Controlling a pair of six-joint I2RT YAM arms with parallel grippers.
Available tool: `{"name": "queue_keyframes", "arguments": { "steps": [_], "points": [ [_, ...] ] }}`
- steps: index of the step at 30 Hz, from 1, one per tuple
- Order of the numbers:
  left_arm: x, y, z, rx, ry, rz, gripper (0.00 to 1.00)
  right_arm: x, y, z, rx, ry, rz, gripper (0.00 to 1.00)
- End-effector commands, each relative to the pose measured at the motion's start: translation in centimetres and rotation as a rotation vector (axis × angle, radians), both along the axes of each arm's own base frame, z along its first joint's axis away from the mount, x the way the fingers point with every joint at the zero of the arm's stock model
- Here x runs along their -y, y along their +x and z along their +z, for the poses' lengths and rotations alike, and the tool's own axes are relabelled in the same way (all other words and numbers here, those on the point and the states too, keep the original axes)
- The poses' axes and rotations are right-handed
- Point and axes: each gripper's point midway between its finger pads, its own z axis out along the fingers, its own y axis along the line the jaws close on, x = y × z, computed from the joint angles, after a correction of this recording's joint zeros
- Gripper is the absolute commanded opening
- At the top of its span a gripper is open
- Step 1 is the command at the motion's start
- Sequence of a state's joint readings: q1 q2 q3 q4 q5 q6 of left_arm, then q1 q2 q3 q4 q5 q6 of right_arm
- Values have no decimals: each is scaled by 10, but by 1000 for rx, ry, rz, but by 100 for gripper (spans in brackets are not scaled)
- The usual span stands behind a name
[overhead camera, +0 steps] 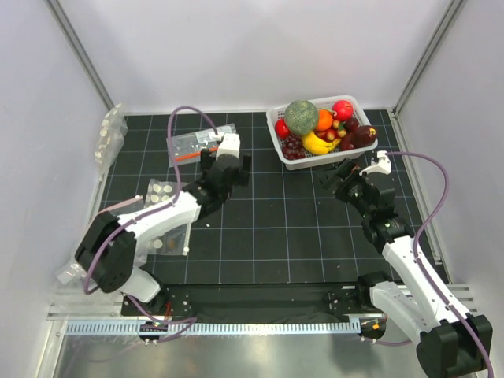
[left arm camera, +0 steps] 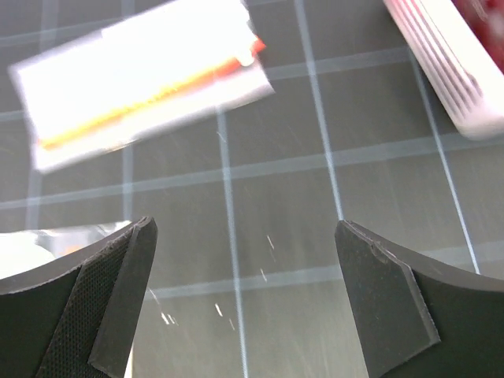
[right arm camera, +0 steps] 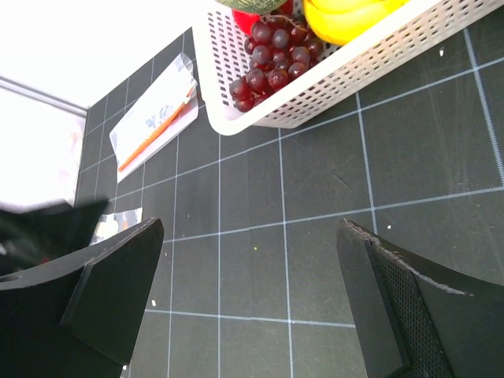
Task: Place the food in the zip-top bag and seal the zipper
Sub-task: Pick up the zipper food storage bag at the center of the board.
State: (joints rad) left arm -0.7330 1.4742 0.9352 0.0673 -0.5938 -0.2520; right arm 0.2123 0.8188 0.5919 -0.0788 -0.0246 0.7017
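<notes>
Grapes (overhead camera: 293,146), banana (overhead camera: 317,142) and melon (overhead camera: 301,116) crowd the food (overhead camera: 342,109) in the basket (overhead camera: 315,161), while left tool (left arm camera: 244,234) and right tool (right arm camera: 252,228) gape empty.

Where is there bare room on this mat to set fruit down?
Free: the middle of the black grid mat, between the white left arm and right arm, in front of the white perforated plastic basket. Crowded: the left side, with clear bags of white discs and the transparent zip-top bag.
</notes>
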Motion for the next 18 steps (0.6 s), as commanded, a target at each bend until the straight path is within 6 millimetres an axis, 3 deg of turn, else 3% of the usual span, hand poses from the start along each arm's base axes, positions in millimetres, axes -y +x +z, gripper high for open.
{"name": "queue_keyframes", "arguments": {
  "steps": [1, 7, 14, 18],
  "points": [
    [-32, 21, 26, 13, 113, 151, 100, -7, 5, 12, 53, 6, 39, 99],
    [-54, 36, 18, -64, 196, 179, 100, -10, 6, 8, 34, 13, 51, 99],
    [-44, 33, 16, -208, 200, 129, 95, -11, 5, 12, 47, 21, 59, 99],
    [-47, 42, 13, -208, 268, 140, 95, -11, 5, 8, 37, 17, 58, 99]
  ]
}}
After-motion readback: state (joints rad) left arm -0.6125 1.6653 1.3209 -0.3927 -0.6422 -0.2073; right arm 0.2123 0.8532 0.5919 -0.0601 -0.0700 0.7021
